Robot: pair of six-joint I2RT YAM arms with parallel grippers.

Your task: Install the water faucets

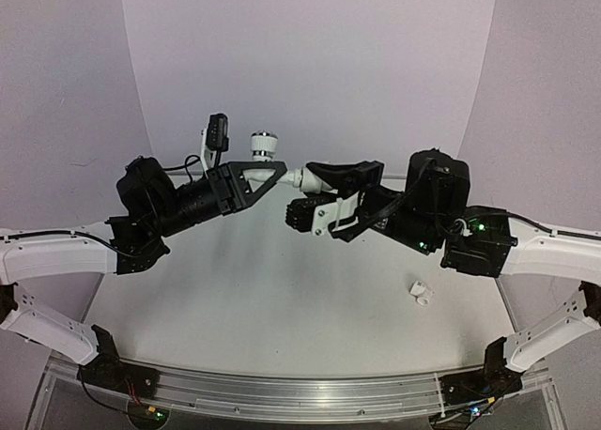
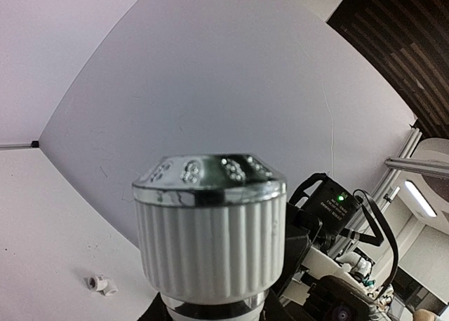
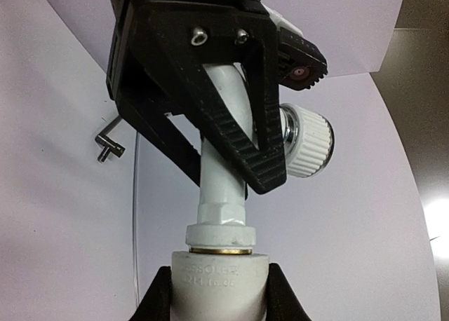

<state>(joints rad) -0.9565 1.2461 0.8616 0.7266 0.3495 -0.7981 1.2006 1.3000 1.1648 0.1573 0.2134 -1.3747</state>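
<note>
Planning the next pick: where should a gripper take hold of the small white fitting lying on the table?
Probably from straight above, fingers closing across the short tubular body of the fitting. It lies flat on the table with one open end facing sideways, so no upright part offers a side grip.

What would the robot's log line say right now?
step: joining midair | left pincer: shut on faucet | right pincer: shut on fitting | spare fitting: on table
</note>
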